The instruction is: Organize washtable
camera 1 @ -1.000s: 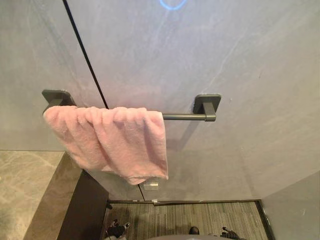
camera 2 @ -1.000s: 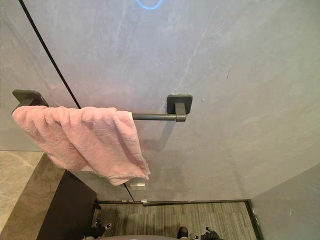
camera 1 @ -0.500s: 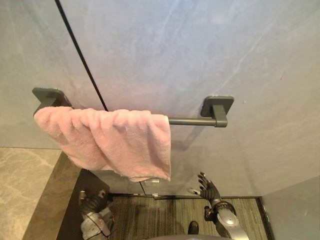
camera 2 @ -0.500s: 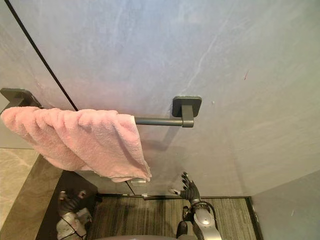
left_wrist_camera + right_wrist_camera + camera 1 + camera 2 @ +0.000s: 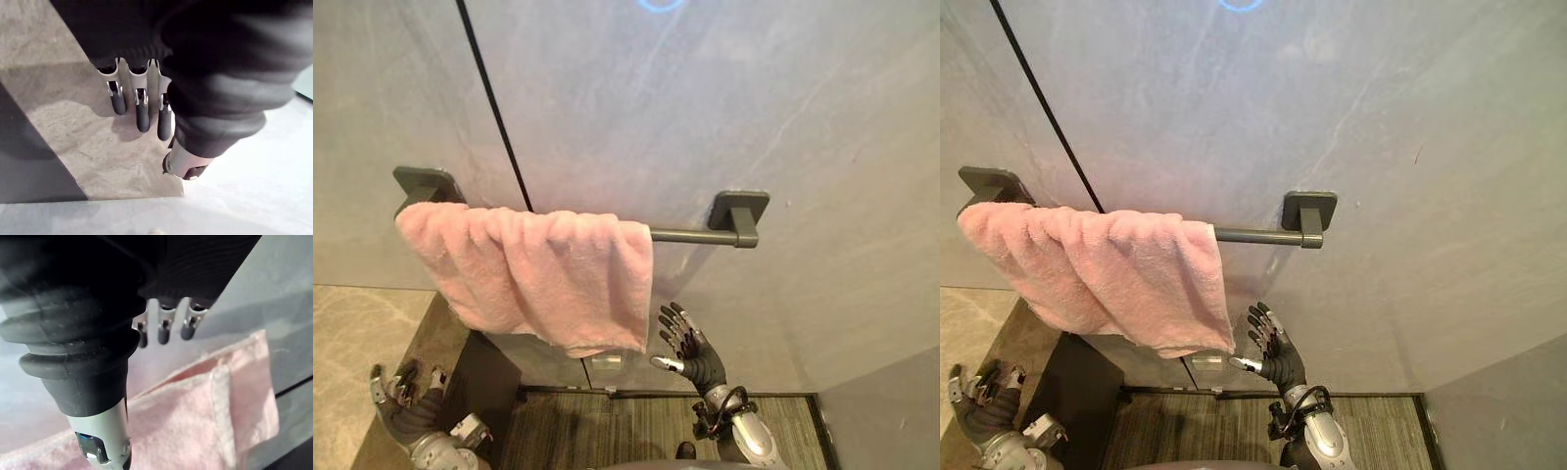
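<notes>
You have one pink towel (image 5: pixel 538 274) here, draped over one dark towel bar (image 5: pixel 690 235) across the middle of the frame. The bar sits on two wall mounts, the left mount (image 5: pixel 423 183) and the right mount (image 5: pixel 739 210), against the grey wall (image 5: pixel 822 127).

Your right hand (image 5: pixel 690 345) is up at lower centre, just beside the towel's lower right corner, its fingers (image 5: pixel 164 330) spread straight and holding nothing. Your left hand (image 5: pixel 403 399) is at the lower left over the stone counter (image 5: pixel 347 338), fingers (image 5: pixel 139 105) loosely extended, also empty.

The towel hides the left stretch of the bar and part of the left mount. One blue ring of light (image 5: pixel 658 4) is cut off by the top edge. A small pale fitting (image 5: pixel 607 360) under the towel's hem is too unclear to identify.
</notes>
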Available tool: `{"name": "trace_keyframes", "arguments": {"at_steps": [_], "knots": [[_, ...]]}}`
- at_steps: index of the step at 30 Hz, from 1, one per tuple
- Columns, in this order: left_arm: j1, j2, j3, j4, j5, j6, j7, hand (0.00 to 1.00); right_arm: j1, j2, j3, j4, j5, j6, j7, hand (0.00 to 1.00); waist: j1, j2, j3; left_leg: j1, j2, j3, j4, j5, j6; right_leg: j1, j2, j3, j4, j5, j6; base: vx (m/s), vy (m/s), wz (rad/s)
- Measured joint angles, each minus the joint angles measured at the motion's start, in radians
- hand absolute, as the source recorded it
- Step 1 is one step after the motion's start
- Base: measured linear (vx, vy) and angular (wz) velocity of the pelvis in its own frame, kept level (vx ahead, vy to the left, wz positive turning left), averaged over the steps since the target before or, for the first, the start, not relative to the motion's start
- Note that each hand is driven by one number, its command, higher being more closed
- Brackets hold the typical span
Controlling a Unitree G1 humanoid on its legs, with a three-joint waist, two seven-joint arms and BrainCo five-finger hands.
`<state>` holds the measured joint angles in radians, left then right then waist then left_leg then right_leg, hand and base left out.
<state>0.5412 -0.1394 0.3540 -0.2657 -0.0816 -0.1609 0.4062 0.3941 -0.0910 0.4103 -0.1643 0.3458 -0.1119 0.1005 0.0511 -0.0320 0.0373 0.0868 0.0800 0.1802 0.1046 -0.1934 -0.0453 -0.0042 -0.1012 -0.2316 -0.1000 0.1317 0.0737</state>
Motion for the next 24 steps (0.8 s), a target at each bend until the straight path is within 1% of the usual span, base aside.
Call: {"name": "trace_keyframes", "arguments": {"at_steps": [1,2,3,4,5,6,7,9,10,11,14,18,20,24], "knots": [[0.005,0.006,-0.047,-0.027,-0.025,0.0,-0.034,0.0,-0.005,-0.002,0.007,-0.007,0.004,0.0,0.003,0.0,0.002,0.001,-0.005,-0.007,-0.001,-0.015,0.002,0.0,0.0,0.001,-0.002,-0.013,0.0,0.0,0.0,-0.01,-0.016,0.26],[0.007,0.006,-0.073,-0.04,-0.036,0.0,-0.048,0.0,-0.011,-0.005,0.013,-0.007,0.006,0.0,0.003,0.0,0.006,0.001,-0.008,-0.009,-0.001,-0.018,0.003,0.0,0.0,0.002,-0.003,-0.015,0.0,0.0,0.0,-0.02,-0.013,0.19],[0.007,0.008,-0.118,-0.066,-0.058,-0.001,-0.081,0.0,-0.023,-0.007,0.022,-0.007,0.007,0.0,0.004,0.0,0.017,0.005,-0.014,-0.009,-0.002,-0.02,0.004,0.0,0.0,0.003,-0.003,-0.016,0.0,0.0,0.0,-0.02,-0.01,0.13],[0.009,0.009,-0.161,-0.096,-0.088,-0.001,-0.123,0.0,-0.04,-0.008,0.026,-0.007,0.007,0.0,0.006,0.0,0.017,0.006,-0.018,-0.01,-0.004,-0.033,0.005,0.001,0.0,0.007,-0.005,-0.02,0.0,0.0,0.0,-0.02,-0.011,0.14],[0.009,0.013,-0.178,-0.111,-0.099,-0.001,-0.139,0.0,-0.051,-0.008,0.033,-0.007,0.007,0.0,0.006,0.0,0.016,0.006,-0.018,-0.011,-0.004,-0.041,0.005,0.001,0.0,0.01,-0.006,-0.022,0.0,-0.001,-0.001,-0.03,-0.012,0.19],[0.006,0.031,-0.197,-0.142,-0.115,-0.001,-0.175,0.0,-0.073,-0.008,0.036,-0.007,0.007,0.0,0.01,0.0,0.014,0.008,-0.019,-0.012,-0.005,-0.045,0.005,0.001,0.0,0.013,-0.007,-0.029,0.0,-0.001,-0.001,-0.04,-0.016,0.12],[0.005,0.052,-0.195,-0.173,-0.128,-0.001,-0.209,0.0,-0.092,-0.008,0.041,-0.006,0.007,0.0,0.012,0.0,0.013,0.008,-0.021,-0.013,-0.006,-0.049,0.005,0.001,0.0,0.013,-0.007,-0.034,0.0,-0.001,-0.001,-0.05,-0.016,0.1],[0.004,0.089,-0.19,-0.203,-0.155,-0.001,-0.246,0.0,-0.113,-0.008,0.041,0.001,0.007,0.0,0.013,0.0,0.013,0.009,-0.022,-0.017,-0.009,-0.061,0.005,0.003,-0.002,0.014,-0.009,-0.041,0.0,-0.001,-0.001,-0.03,-0.012,0.14],[0.002,0.128,-0.18,-0.219,-0.189,-0.002,-0.28,0.0,-0.146,-0.008,0.042,0.025,0.007,0.0,0.014,0.0,0.015,0.009,-0.024,-0.022,-0.011,-0.07,0.005,0.006,-0.002,0.014,-0.011,-0.044,0.0,-0.001,-0.001,-0.02,-0.006,0.16],[-0.002,0.14,-0.174,-0.22,-0.204,-0.002,-0.294,0.0,-0.163,-0.008,0.043,0.038,0.007,0.0,0.014,0.0,0.015,0.009,-0.024,-0.022,-0.012,-0.071,0.004,0.007,-0.002,0.014,-0.011,-0.045,0.0,-0.001,-0.001,-0.02,-0.004,0.11],[-0.006,0.175,-0.131,-0.22,-0.263,0.001,-0.334,0.0,-0.266,-0.005,0.066,0.11,0.004,0.001,0.016,0.0,0.016,0.012,-0.037,-0.021,-0.014,-0.077,0.004,0.012,-0.005,0.014,-0.011,-0.048,0.0,-0.001,-0.001,-0.01,-0.009,0.04],[-0.034,0.186,-0.107,-0.22,-0.26,0.005,-0.341,0.0,-0.341,0.002,0.095,0.152,-0.003,0.001,0.029,0.0,0.018,0.021,-0.048,-0.021,-0.015,-0.081,0.004,0.013,-0.006,0.016,-0.01,-0.051,0.0,-0.001,-0.001,0.0,-0.004,0.02],[-0.053,0.186,-0.103,-0.22,-0.252,0.006,-0.34,0.0,-0.359,0.005,0.109,0.152,-0.003,0.001,0.035,0.0,0.018,0.023,-0.048,-0.021,-0.015,-0.081,0.004,0.013,-0.006,0.017,-0.01,-0.051,0.0,-0.001,-0.002,0.0,0.0,0.0],[-0.085,0.186,-0.101,-0.22,-0.18,0.011,-0.338,0.0,-0.37,0.007,0.119,0.158,-0.002,0.001,0.036,0.0,0.018,0.027,-0.051,-0.019,-0.013,-0.079,0.003,0.013,-0.006,0.016,-0.008,-0.047,0.0,0.0,-0.002,0.0,-0.002,-0.01]]}}
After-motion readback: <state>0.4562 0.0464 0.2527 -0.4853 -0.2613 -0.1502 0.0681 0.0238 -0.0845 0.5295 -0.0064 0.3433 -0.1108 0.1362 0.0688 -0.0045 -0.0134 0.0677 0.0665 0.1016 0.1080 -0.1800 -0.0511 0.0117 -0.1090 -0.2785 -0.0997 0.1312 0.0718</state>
